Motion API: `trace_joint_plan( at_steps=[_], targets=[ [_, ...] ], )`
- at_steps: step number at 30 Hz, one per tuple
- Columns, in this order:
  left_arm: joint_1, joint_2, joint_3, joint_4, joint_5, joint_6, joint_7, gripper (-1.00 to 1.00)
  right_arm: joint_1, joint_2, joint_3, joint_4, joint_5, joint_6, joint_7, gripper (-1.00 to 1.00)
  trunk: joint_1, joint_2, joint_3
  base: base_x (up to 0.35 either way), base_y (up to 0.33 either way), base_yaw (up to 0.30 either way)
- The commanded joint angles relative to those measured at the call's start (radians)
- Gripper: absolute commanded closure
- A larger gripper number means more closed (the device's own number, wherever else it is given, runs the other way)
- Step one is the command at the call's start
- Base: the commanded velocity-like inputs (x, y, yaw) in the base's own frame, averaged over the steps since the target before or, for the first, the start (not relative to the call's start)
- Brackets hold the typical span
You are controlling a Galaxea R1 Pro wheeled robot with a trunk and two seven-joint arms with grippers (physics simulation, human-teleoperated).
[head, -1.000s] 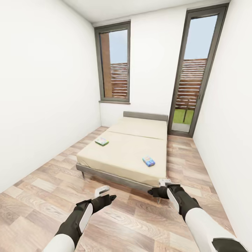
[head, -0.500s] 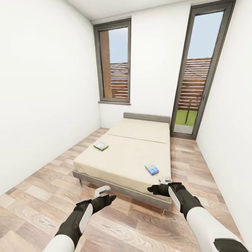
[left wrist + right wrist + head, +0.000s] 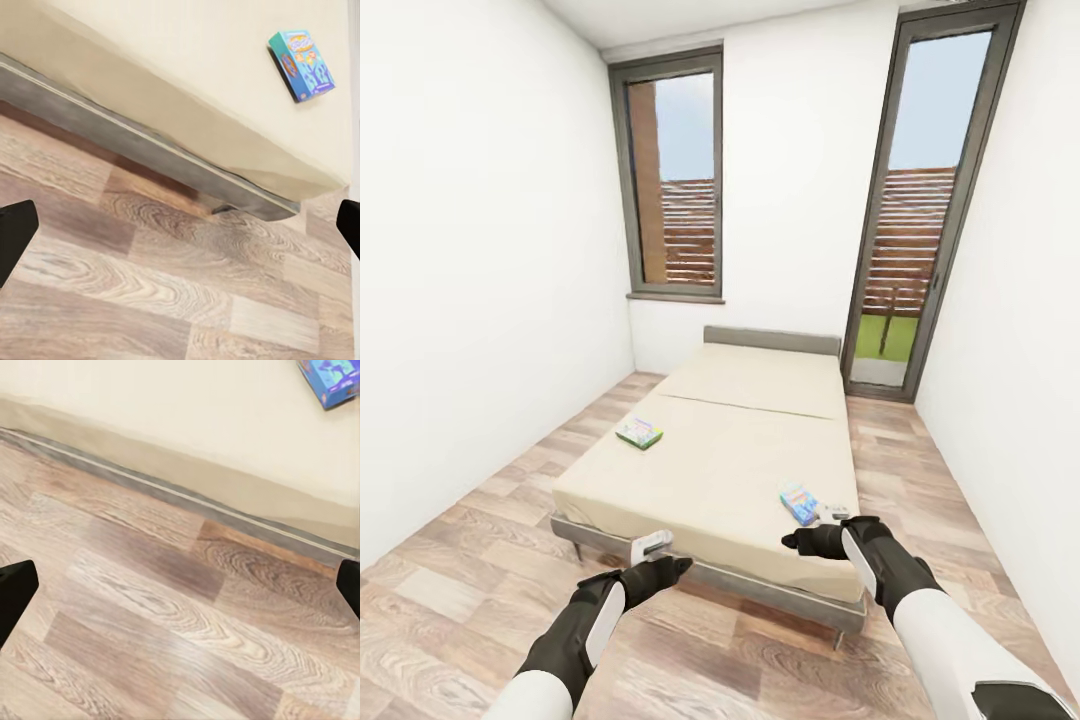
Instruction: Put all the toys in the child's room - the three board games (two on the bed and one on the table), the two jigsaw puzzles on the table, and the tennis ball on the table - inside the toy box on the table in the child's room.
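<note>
Two board games lie on the beige bed [image 3: 710,470]. A green and white one [image 3: 639,432] is near the bed's left edge. A blue one [image 3: 799,502] is by the near right corner, and shows again in the left wrist view [image 3: 302,64] and the right wrist view [image 3: 334,379]. My left gripper [image 3: 665,555] hangs open over the floor before the bed's foot. My right gripper [image 3: 810,530] is open just short of the blue game, holding nothing. The table, toy box, jigsaw puzzles and tennis ball are out of view.
The bed's grey frame [image 3: 760,585] runs across in front of both arms. Wood-plank floor [image 3: 470,560] lies on both sides of the bed. White walls close in left and right. A tall window [image 3: 670,170] and a glass door [image 3: 925,200] are at the far end.
The whole view has shifted: the camera has moved closer to the bed, and its foot now lies just beyond the grippers. Both arms hold the same pose, still open.
</note>
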Motion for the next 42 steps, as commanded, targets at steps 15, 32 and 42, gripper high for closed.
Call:
trace_joint_plan(
  at_steps=[15, 32, 42],
  targets=[
    [0.0, 0.001, 0.006, -0.002, 0.006, 0.006, -0.009, -1.0, -0.002, 0.0, -0.002, -0.004, -0.001, 0.03, 0.001, -1.0, 0.001, -0.001, 0.008, 0.304, 0.205, -0.24],
    [0.0, -0.001, 0.005, -0.001, 0.009, 0.006, -0.003, -1.0, -0.003, -0.001, -0.002, -0.005, -0.001, 0.034, 0.0, -1.0, 0.001, -0.001, 0.016, 0.212, 0.136, -0.272],
    [0.0, -0.002, 0.005, 0.0, 0.015, 0.007, -0.002, -1.0, -0.003, -0.001, -0.002, -0.005, -0.002, 0.034, -0.011, -1.0, 0.001, -0.001, 0.02, 0.039, 0.023, -0.277]
  ],
)
